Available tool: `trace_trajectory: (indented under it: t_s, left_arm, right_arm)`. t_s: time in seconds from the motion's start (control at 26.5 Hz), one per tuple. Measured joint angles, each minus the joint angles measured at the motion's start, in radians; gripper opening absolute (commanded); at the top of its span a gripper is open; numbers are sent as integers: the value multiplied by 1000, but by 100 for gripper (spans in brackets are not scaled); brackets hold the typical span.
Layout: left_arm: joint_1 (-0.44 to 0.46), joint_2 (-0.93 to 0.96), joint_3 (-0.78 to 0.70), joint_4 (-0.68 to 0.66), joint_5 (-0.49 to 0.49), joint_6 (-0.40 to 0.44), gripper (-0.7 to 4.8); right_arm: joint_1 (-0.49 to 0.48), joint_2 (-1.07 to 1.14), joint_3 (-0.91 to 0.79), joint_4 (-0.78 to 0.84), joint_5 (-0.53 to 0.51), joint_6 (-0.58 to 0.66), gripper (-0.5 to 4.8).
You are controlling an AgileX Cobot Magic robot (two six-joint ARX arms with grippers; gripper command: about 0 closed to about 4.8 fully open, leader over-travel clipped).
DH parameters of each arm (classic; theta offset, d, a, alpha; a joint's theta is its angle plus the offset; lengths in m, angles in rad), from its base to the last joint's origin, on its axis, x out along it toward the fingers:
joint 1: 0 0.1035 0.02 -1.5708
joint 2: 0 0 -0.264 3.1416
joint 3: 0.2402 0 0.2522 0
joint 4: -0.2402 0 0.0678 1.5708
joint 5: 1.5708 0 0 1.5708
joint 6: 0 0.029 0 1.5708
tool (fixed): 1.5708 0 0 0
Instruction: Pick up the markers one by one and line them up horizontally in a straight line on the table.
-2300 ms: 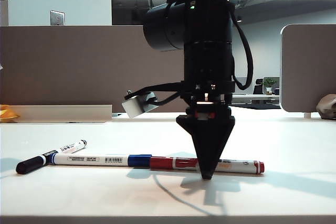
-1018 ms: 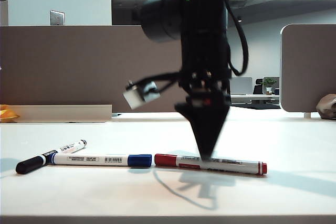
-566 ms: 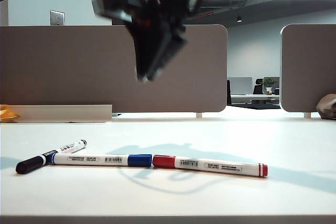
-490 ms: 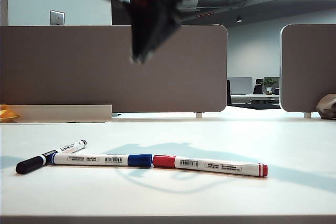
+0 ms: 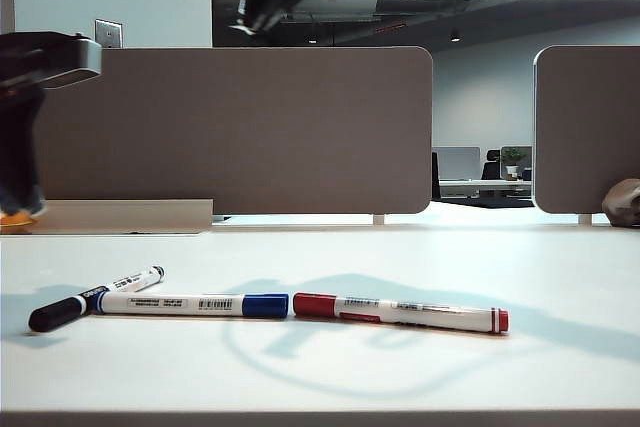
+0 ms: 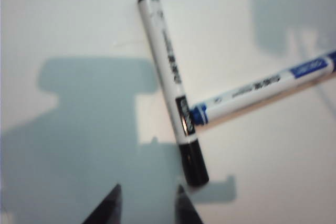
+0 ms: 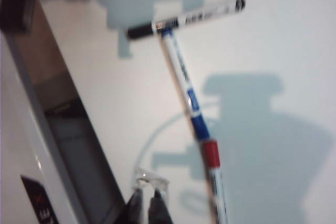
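Where the three markers lie flat on the white surface: blue marker and red marker end to end, caps meeting; black marker angled against the blue one's far end. Left end effector: fingers apart, empty, hovering just beside the black cap. Right end effector: raised high, fingers nearly together, empty. Grey-brown partition panels stand behind.

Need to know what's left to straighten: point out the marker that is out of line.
The black-capped marker at the left end: it angles away, while the blue marker and red marker lie end to end.
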Motion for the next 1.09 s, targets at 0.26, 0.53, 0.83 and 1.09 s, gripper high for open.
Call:
trace_trajectory:
  t_s: [0.26,0.53,0.83,1.09]
  left_arm:
    - [0,45,24,125,8,-4,137]
    - [3,245,168,121,84,-2,158]
    - [3,367,252,87,92,0,158]
    - [2,407,258,61,94,0,158]
  right_arm:
    - [0,-17,-1,-89,26,9,29]
    - [23,-71,0,-89,40,43,29]
    - [40,-96,0,-90,41,60,30]
    - [47,-111,0,-90,42,61,30]
